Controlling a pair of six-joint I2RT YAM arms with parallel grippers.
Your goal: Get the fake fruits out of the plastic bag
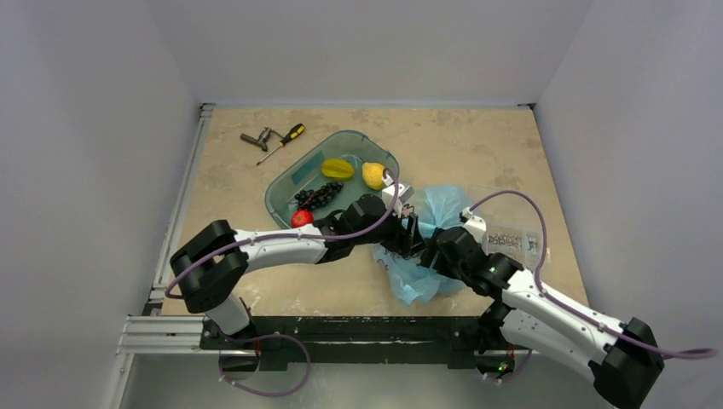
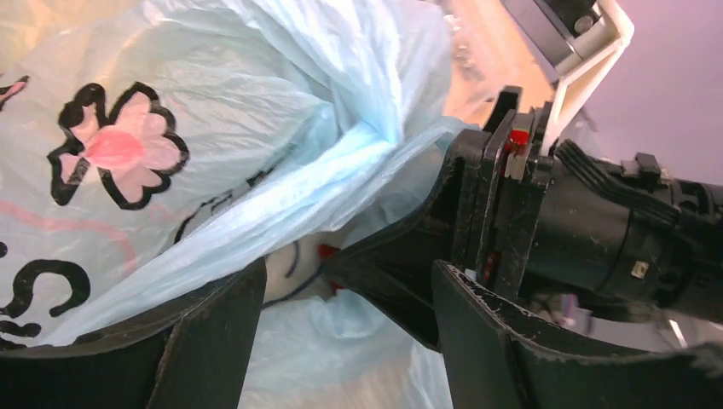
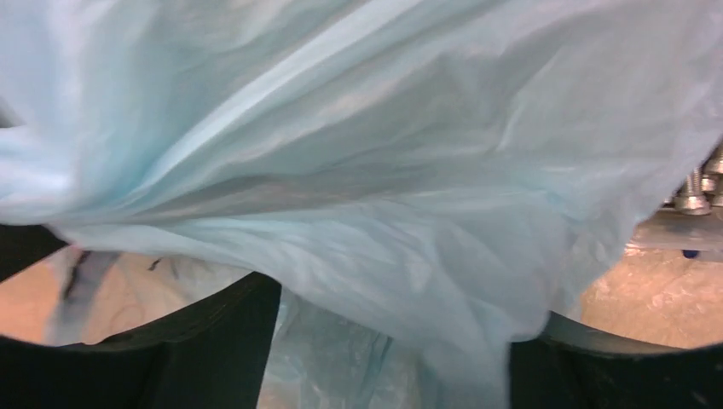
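Note:
The light-blue plastic bag (image 1: 424, 274) lies crumpled between the two arms, and its pink-and-white print (image 2: 119, 152) faces the left wrist camera. Fake fruits show in the teal tray; the bag's film hides whatever is inside. My left gripper (image 1: 412, 232) (image 2: 341, 341) is at the bag's left side. Its jaws are wide apart, with loose film lying between them. My right gripper (image 1: 432, 252) (image 3: 384, 358) is close on the other side, also open, with bag film draped over its fingers (image 3: 213, 349). The right gripper's black body (image 2: 554, 213) fills the right of the left wrist view.
A teal tray (image 1: 286, 189) behind the left arm holds a star fruit (image 1: 338, 168), a pear (image 1: 373, 175) and black grapes (image 1: 317, 196). A red fruit (image 1: 301, 218) sits at its near edge. A screwdriver (image 1: 286, 141) lies at the back left. A clear box of metal bolts (image 1: 511, 241) is to the right.

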